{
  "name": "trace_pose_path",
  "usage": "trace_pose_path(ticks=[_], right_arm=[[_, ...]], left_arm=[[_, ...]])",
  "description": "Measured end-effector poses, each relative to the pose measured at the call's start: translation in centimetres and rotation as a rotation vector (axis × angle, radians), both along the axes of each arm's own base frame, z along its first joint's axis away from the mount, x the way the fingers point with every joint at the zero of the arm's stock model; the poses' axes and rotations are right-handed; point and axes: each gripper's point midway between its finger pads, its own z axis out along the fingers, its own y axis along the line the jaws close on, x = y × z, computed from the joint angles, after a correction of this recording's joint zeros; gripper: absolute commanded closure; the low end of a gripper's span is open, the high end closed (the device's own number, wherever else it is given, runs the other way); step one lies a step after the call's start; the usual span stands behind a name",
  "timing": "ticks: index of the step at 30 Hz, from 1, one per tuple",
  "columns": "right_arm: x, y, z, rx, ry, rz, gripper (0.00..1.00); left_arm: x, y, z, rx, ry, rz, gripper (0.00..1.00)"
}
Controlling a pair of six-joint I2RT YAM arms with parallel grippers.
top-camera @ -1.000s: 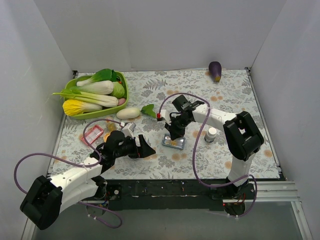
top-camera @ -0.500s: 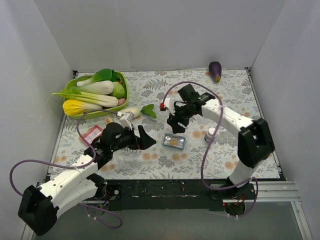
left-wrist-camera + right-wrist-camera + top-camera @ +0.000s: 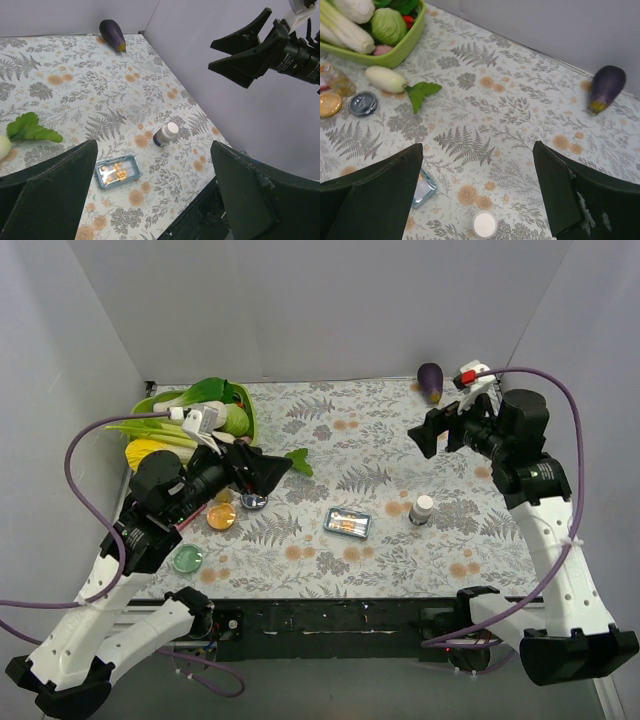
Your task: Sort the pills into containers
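Note:
Several orange-yellow pills (image 3: 119, 173) lie in a blue-rimmed rectangular tray (image 3: 347, 524) (image 3: 117, 171) on the table's near middle; its corner (image 3: 423, 189) peeks past my right finger. Round dishes stand at the left: orange (image 3: 221, 515) (image 3: 329, 104), blue-grey (image 3: 254, 502) (image 3: 363, 103) and green (image 3: 186, 559). My left gripper (image 3: 266, 471) (image 3: 153, 146) hangs high above them, open and empty. My right gripper (image 3: 429, 430) (image 3: 478, 146) is raised at the back right, open and empty, and shows in the left wrist view (image 3: 245, 52).
A white-capped pill bottle (image 3: 423, 509) (image 3: 165, 134) (image 3: 485, 224) stands right of the tray. A green vegetable basket (image 3: 248, 430) (image 3: 405, 50) sits back left, with a white radish (image 3: 385, 79) and its leaf (image 3: 297, 460) beside it. An eggplant (image 3: 430, 382) (image 3: 606, 85) lies at the back right.
Both arms have lifted away from the table, left toward the basket, right toward the back right. The right gripper opened and left the blue tray; the left one spread wider.

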Motion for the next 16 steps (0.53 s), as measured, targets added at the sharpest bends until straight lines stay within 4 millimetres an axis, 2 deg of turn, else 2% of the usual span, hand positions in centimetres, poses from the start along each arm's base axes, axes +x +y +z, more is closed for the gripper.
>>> trace_pose_path(ticks=[3, 8, 12, 16], right_arm=[[-0.4, -1.9, 1.7, 0.017, -0.041, -0.115, 0.02], [-1.6, -4.9, 3.9, 0.027, -0.116, -0.249, 0.02], [-2.4, -5.9, 4.8, 0.032, -0.150, -0.289, 0.02], [-2.6, -6.1, 4.6, 0.029, -0.145, -0.299, 0.02]], left_arm=[[-0.6, 0.8, 0.8, 0.011, -0.014, 0.016, 0.02], [-1.3, 1.7, 0.2, 0.031, 0.001, 0.033, 0.02], [-1.6, 1.9, -0.3, 0.039, 0.011, 0.035, 0.02], [-1.6, 2.0, -0.8, 0.044, 0.020, 0.036, 0.02]])
